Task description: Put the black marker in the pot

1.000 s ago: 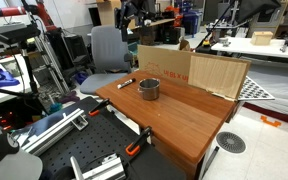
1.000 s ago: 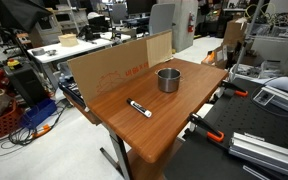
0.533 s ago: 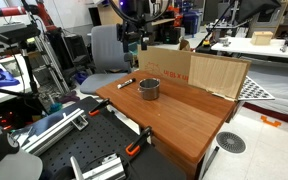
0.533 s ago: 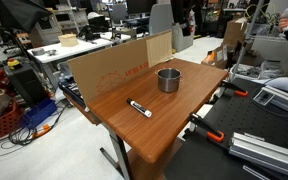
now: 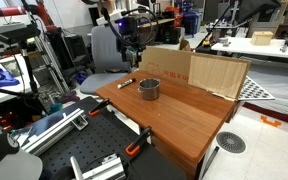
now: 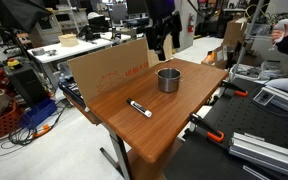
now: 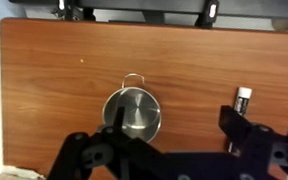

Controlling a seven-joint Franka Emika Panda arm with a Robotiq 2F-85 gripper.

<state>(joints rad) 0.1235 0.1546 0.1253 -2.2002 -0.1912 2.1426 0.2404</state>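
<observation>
The gripper (image 7: 169,150) hangs over the pot (image 7: 133,113), jaws spread and empty. The black marker (image 7: 241,105) lies flat on the table (image 7: 44,90) beside the pot, apart from it, below one finger. Its long axis crosses the jaws' closing line.

Wooden bench (image 5: 184,118): cardboard panel (image 5: 199,72) upright along one long edge, orange clamp (image 5: 134,149) by opposite edge, grey chair (image 5: 106,47) beyond.
</observation>
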